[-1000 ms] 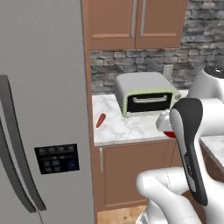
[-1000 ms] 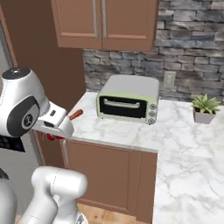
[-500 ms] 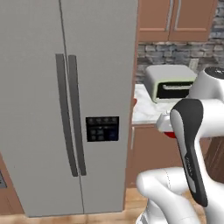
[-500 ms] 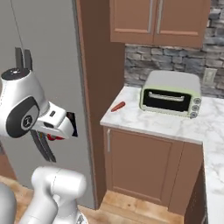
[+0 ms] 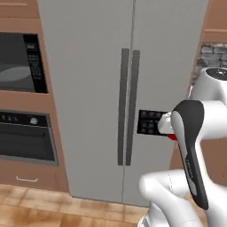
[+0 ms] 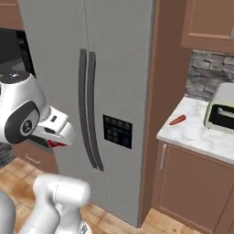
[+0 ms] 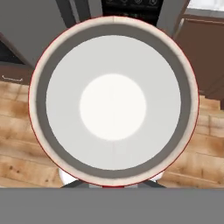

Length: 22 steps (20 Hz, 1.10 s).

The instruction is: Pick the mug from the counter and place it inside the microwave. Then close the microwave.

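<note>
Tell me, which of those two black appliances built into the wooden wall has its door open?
The upper one, the microwave: its round grey turntable shows plainly inside, beside the button panel. The oven below it, with a knob on its strip, is shut behind dark glass.

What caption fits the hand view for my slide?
Looking straight into the white inside of the mug held at the hand, wooden floor below.

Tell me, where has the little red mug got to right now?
The mug is held in the gripper, its white inside facing the hand view; in the left base view its red edge peeks beside the arm, before the grey fridge.

marble counter (image 6: 194,132), carrot (image 6: 177,120), toaster oven (image 6: 220,112)
</note>
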{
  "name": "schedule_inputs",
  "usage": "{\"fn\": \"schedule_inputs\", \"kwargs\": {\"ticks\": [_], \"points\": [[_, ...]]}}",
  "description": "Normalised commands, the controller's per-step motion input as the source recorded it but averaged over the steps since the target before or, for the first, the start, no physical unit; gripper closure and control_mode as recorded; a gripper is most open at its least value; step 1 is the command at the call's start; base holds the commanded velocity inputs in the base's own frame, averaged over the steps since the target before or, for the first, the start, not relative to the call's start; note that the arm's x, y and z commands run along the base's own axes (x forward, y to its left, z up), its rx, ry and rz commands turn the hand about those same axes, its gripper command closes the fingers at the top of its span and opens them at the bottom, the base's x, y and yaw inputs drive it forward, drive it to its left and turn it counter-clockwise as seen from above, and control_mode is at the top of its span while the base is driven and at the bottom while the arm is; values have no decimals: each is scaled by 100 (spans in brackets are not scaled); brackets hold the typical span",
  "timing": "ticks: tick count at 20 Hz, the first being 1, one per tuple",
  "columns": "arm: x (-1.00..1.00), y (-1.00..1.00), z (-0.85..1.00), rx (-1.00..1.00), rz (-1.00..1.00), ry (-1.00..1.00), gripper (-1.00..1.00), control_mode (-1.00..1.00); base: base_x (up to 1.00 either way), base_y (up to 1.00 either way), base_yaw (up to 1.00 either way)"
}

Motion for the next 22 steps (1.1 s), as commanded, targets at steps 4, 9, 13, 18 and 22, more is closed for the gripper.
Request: {"fn": "schedule_inputs", "kwargs": {"ticks": [4, 9, 13, 18, 22], "points": [[0, 0, 0, 0, 0, 0, 100, 100, -1, 70, 23], [0, 0, 0, 0, 0, 0, 100, 100, 6, 89, 3], [0, 0, 0, 0, 0, 0, 100, 100, 0, 99, 1], [0, 0, 0, 0, 0, 0, 100, 100, 0, 95, 0], [0, 0, 0, 0, 0, 0, 100, 100, 0, 87, -1]]}}
